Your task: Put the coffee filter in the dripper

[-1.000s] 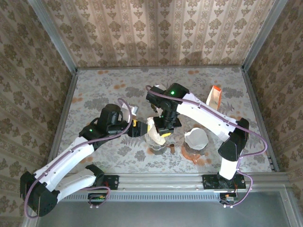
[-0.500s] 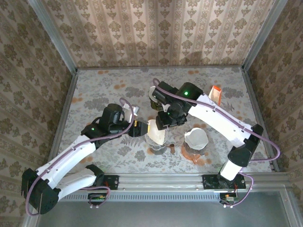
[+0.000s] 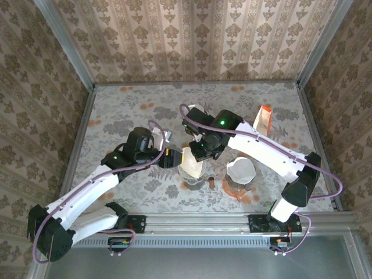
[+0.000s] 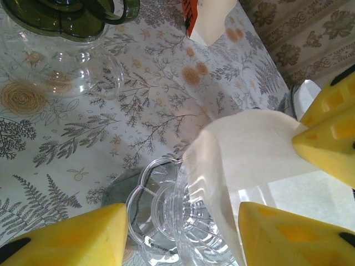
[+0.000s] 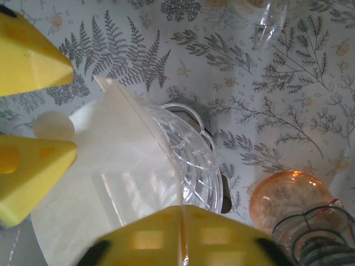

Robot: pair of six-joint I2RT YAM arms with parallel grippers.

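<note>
While pinched at its upper edge, the coffee filter (image 3: pixel 192 160) is held half seated in the dripper (image 5: pixel 194 160)

The paper leans on the glass rim, so seating is judged unfinished; the right gripper (image 5: pixel 182 233) has been re-closed on it; the left gripper (image 4: pixel 183 221) is set half apart astride the dripper, contact not discernible; since a second ago the right elbow is swung outward, the filter little moved.

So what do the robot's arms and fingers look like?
The left arm and right arm are white tubes with black joints. A thin purple cable loops along each, and each has a small green light. The fingers are bright yellow wedges with black patches.
</note>
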